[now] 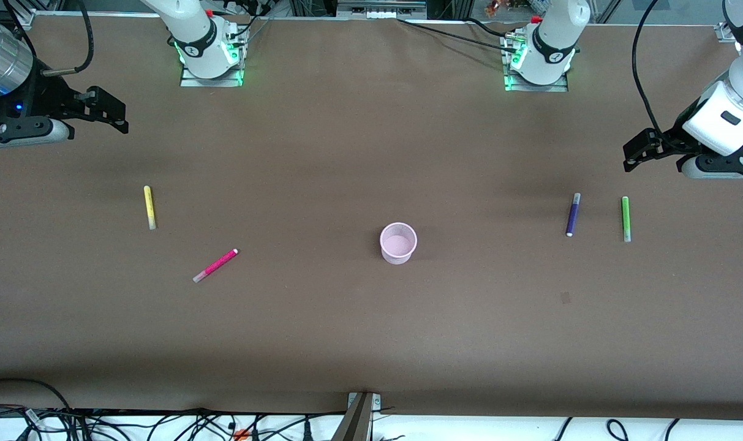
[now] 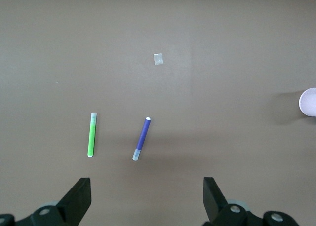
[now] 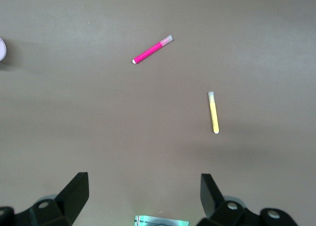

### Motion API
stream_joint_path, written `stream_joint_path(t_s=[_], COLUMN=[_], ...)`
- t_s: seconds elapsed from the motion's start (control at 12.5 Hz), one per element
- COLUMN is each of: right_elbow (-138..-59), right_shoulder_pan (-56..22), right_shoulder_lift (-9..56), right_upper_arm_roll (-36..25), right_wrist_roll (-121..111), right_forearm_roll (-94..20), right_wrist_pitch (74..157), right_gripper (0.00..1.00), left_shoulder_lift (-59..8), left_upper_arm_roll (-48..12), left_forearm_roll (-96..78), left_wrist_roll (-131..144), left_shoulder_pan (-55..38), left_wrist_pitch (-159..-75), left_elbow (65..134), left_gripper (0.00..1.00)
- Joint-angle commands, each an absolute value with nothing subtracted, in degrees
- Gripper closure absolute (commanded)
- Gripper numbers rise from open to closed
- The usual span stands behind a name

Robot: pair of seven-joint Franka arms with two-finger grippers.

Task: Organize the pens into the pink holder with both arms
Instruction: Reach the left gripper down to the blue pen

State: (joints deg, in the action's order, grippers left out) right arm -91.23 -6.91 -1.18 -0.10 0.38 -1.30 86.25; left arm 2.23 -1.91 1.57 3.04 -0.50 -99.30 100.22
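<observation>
Four pens (image 1: pixel 149 207) loose on desk, pink holder (image 1: pixel 398 243) empty; left tool (image 2: pixel 148 199) and right tool (image 3: pixel 143 196) open, first pickup pending

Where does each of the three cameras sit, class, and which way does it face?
Front view: high across the table, facing both arm bases; shows the pink holder, four pens, and both grippers, left gripper and right gripper.
Left wrist view: on the left arm's wrist, looking down past its open gripper at the green pen and purple pen.
Right wrist view: on the right arm's wrist, looking down past its open gripper at the magenta pen and yellow pen.
Both wrist views catch the holder's edge.
</observation>
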Motion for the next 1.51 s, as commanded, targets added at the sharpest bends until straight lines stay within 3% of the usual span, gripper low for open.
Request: stream_joint_path(t_s=[0.0,0.48,0.8,0.96,1.28,1.43], right_elbow=[-90.79,-90.97,-90.97,-90.88,-90.88,-90.70], right_shoulder_pan=[-7.12,-7.12,-7.12,-7.12,-7.12,-7.12], right_shoulder_lift=[-1.58,-1.76,-1.76,-1.76,-1.76,-1.58], right_upper_arm_roll=[0.18,0.26,0.26,0.26,0.26,0.18], right_wrist_roll=[0.70,0.79,0.70,0.79,0.79,0.70], right_forearm_roll=[-0.26,-0.26,-0.26,-0.26,-0.26,-0.35], right_wrist_pitch=[85.25,85.34,85.25,85.34,85.34,85.69], right_gripper=[0.00,0.00,0.00,0.00,0.00,0.00], left_shoulder_lift=[1.94,1.58,-2.89,-8.94,-16.51,-19.41], left_upper_arm_roll=[-1.85,-1.76,-1.76,-1.76,-1.67,-1.76], left_forearm_roll=[0.62,0.70,2.63,5.17,6.33,6.33], left_wrist_roll=[2.46,2.72,2.38,1.68,-5.45,-5.45], left_shoulder_pan=[-0.26,-0.26,-0.18,-0.26,-0.09,1.92], left_wrist_pitch=[-98.71,-95.47,-89.66,-90.78,-104.28,-119.01], left_elbow=[99.32,99.32,99.49,99.58,103.08,109.22], left_gripper=[0.00,0.00,0.00,0.00,0.00,0.00])
